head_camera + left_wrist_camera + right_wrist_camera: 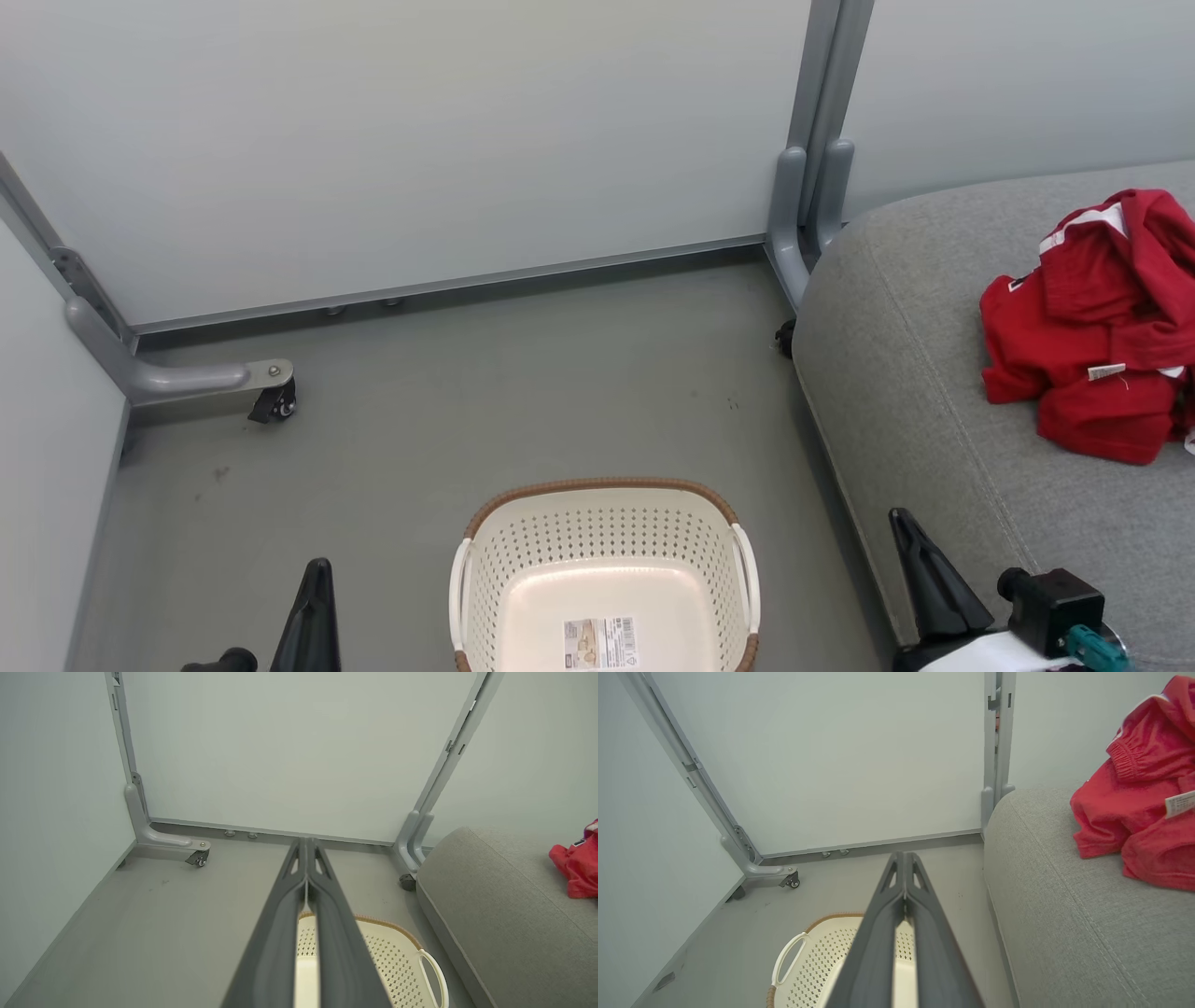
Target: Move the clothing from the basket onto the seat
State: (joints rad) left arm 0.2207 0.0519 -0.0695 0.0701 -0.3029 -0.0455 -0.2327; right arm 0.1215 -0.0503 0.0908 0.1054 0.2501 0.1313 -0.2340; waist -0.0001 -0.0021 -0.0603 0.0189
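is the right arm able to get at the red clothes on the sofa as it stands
Probably yes: the right gripper hangs shut by the near edge of the seat, and the clothing lies uncovered on it with nothing between them. It would need to open first.

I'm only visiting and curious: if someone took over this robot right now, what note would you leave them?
Left gripper: shut, empty. Right gripper: shut, empty.
The clothing lies heaped on the seat; the basket stands on the floor beside it, with only its label visible inside.
Done: clothing moved. Left: seemingly nothing, though the basket's near end is out of frame.
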